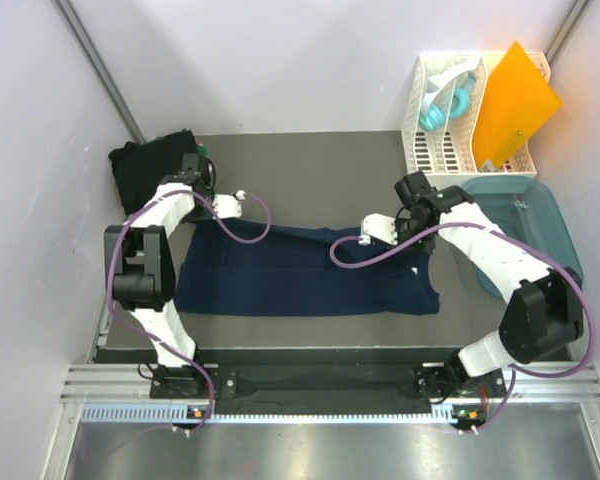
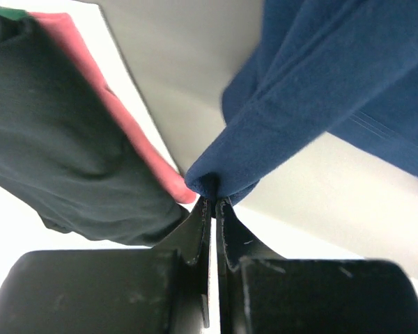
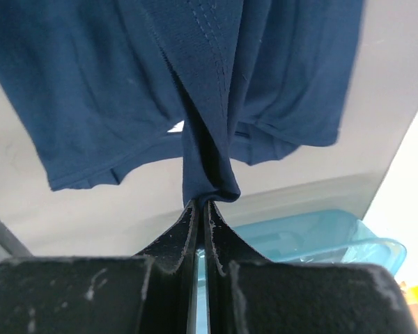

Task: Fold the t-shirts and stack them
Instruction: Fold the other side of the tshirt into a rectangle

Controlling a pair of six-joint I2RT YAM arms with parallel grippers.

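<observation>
At the upper left of the top view a pile (image 1: 155, 165) of dark shirts sits on the far corner of the grey mat (image 1: 310, 165). Just right of it the left gripper (image 1: 238, 198) is clenched on a pinch of the navy shirt (image 1: 300, 275); the left wrist view shows the cloth bunched between the tips, with the pile close by on the left. The navy shirt lies across the middle of the mat as a wide band, a small white label (image 1: 415, 270) near its right end. The right gripper (image 1: 365, 232) is over the shirt's far edge, right of centre, and its fingers are closed tight on a fold of the same shirt. At the upper right stands a white rack (image 1: 425, 140) with an orange sheet (image 1: 515, 105) leaning in it. Below these, at the right edge, is a teal tub (image 1: 545, 215).
</observation>
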